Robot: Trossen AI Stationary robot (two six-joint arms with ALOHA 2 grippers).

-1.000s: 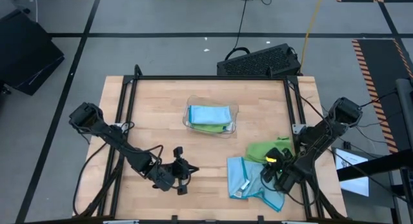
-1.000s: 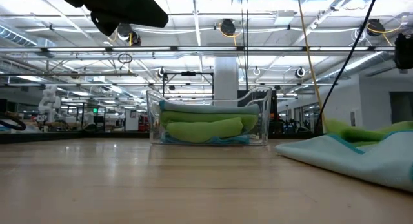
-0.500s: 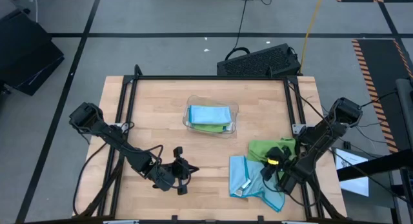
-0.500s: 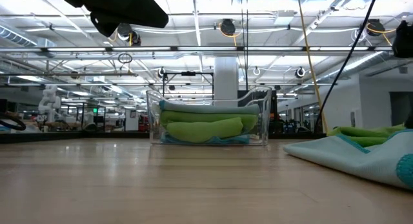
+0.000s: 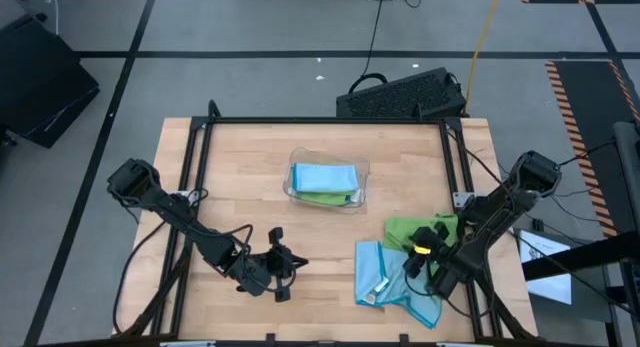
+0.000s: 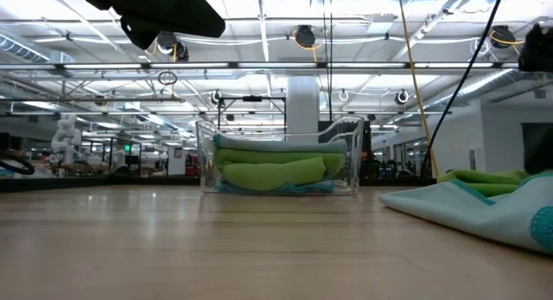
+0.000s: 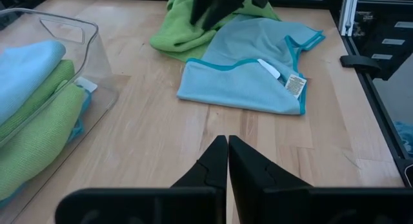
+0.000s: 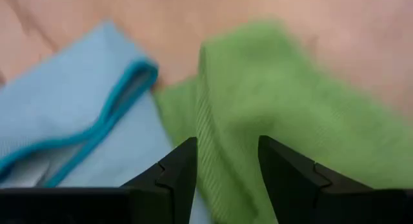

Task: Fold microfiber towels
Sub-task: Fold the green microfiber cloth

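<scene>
A lime green towel (image 5: 405,232) lies crumpled at the table's right, partly over a light blue towel (image 5: 385,277) that lies spread flat with its white tag (image 5: 378,287) up. My right gripper (image 5: 424,251) is open close above the green towel (image 8: 290,88), beside the blue towel's teal edge (image 8: 116,101). My left gripper (image 5: 285,272) is shut and empty near the front edge, pointing at the two towels (image 7: 251,69). Folded blue and green towels (image 5: 325,179) lie in a clear plastic tray (image 5: 365,177). My right gripper's open fingers (image 8: 174,172) stand over the crumpled green towel, coming from above. I cannot tell whether they touch it.
The clear tray (image 6: 354,131) stands at the table's middle, toward the far edge. Bare wood lies between the tray and my left gripper (image 7: 228,143). A black frame rail (image 5: 455,177) runs along the table's right side, near the towels.
The two towels at the right have slid a little toward the table's right edge, and the pile has sunk lower in the low view. My right arm has risen slightly. My left arm has kept still.
</scene>
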